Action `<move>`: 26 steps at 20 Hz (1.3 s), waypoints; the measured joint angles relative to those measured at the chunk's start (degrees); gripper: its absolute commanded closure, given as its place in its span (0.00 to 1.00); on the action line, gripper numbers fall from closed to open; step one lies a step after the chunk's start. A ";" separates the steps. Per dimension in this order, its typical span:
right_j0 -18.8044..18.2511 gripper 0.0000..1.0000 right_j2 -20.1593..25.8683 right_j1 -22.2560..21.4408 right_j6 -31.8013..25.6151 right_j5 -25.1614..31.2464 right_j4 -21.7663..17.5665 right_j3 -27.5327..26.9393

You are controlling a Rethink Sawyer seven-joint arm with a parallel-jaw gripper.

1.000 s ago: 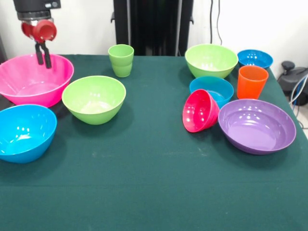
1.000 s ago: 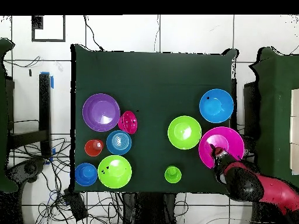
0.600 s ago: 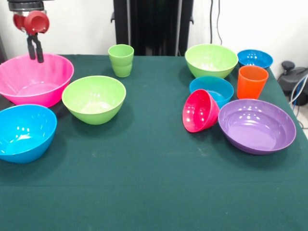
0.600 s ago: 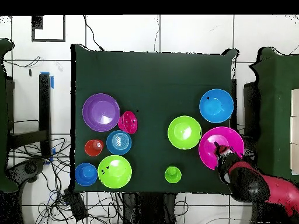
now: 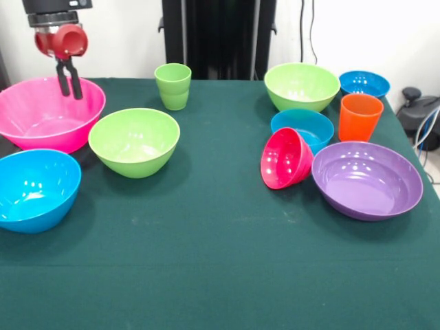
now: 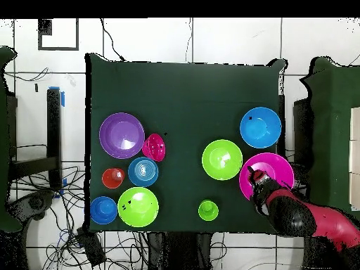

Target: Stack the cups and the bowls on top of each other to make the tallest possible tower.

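gripper [image 5: 69, 84] hanging over the inside of the pink bowl [image 5: 41, 124] at the surface's corner, tips dipping just inside the rim line, fingers drawn close together with only a thin slit between, nothing held. pink bowl directly beneath in the front view; likely the base piece or first pick, so the turning relation is plain: inside right under the tips, bowl centre offset toward the surface's left edge in the front view. round bowl, no long axis to mind.

nothing stacked yet. lime bowl [image 5: 134, 141] just beside the pink one, blue bowl [image 5: 34, 189] nearer the front edge, green cup [image 5: 173, 86] at the far edge. at the other end, second lime bowl [image 5: 301, 86], two more blue bowls, orange cup [image 5: 359, 117], purple bowl [image 5: 366, 180], and the red bowl [image 5: 285, 158] tipped on its side, leaning against a blue bowl.

front view gives gripper height and finger gap; overhead view hides the fingers under the arm but places the gripper [image 6: 257, 181] over the pink bowl's [image 6: 278, 165] inside, off centre.
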 measured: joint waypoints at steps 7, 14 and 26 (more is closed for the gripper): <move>-0.03 0.00 0.74 2.47 0.00 -0.01 -0.12 -0.01; -0.06 0.00 1.45 4.81 0.00 -0.47 -0.30 -0.02; -0.07 0.00 2.54 9.35 0.00 -1.01 -1.04 -0.05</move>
